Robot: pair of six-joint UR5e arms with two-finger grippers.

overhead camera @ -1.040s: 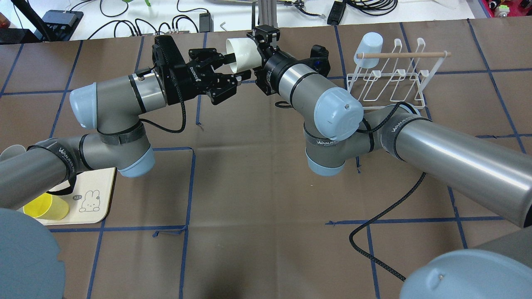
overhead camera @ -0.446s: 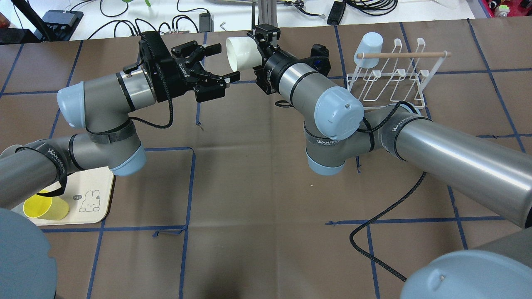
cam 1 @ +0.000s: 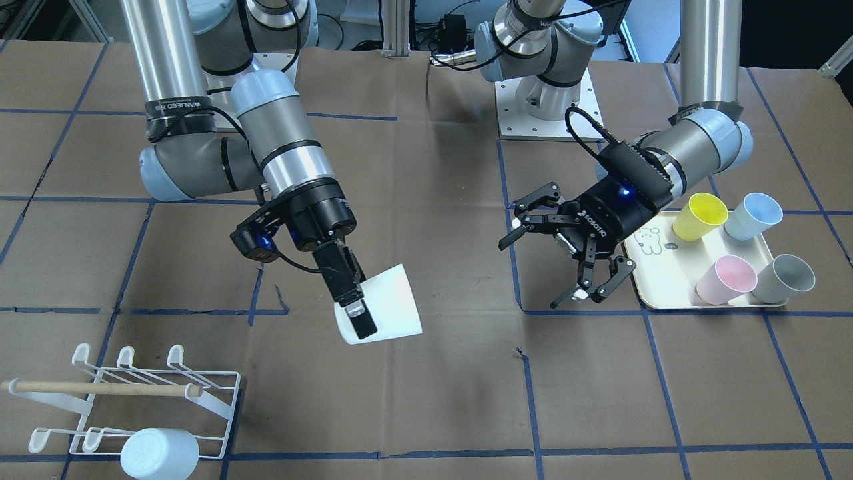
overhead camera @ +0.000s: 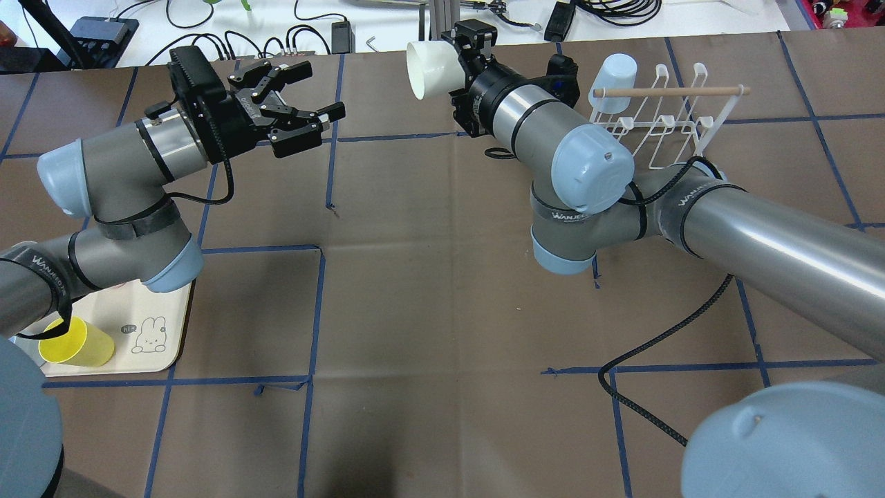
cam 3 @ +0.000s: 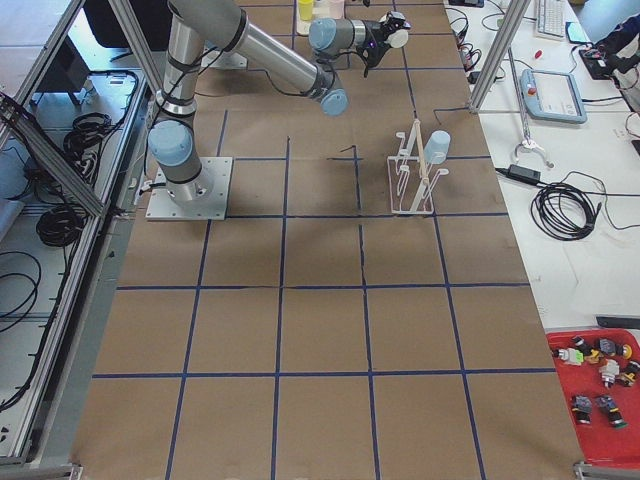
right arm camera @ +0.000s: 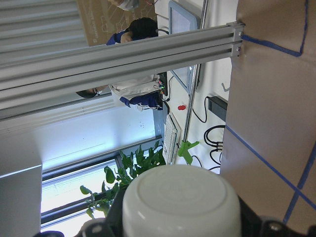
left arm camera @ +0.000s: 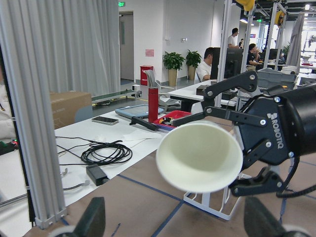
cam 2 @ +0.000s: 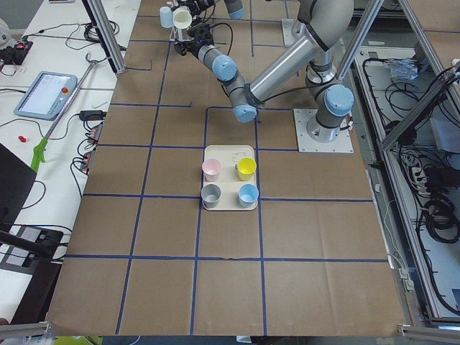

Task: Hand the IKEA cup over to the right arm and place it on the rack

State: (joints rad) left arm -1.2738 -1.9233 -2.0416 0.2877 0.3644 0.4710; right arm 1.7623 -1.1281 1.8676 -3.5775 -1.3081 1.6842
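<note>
My right gripper (overhead camera: 458, 57) is shut on the base of a white cup (overhead camera: 426, 61) and holds it tilted above the table, mouth toward my left arm. The same cup (cam 1: 393, 300) shows in the front view, with one black finger (cam 1: 353, 303) across it. The left wrist view looks into its mouth (left arm camera: 200, 158); the right wrist view shows its base (right arm camera: 180, 207). My left gripper (overhead camera: 323, 87) is open and empty, well apart from the cup. The white wire rack (overhead camera: 657, 121) with a wooden dowel stands just right of my right wrist and carries a light-blue cup (overhead camera: 615, 79).
A cream tray (cam 1: 666, 297) lies under my left arm with a yellow (cam 1: 700, 217), a blue (cam 1: 753, 217), a pink (cam 1: 726, 279) and a grey cup (cam 1: 786, 279). A black cable (overhead camera: 643, 394) trails on the brown paper near my right arm.
My left gripper, open, has drawn back to the left, away from the white cup. My right gripper has carried the cup a little right and farther forward, nearer the rack.
</note>
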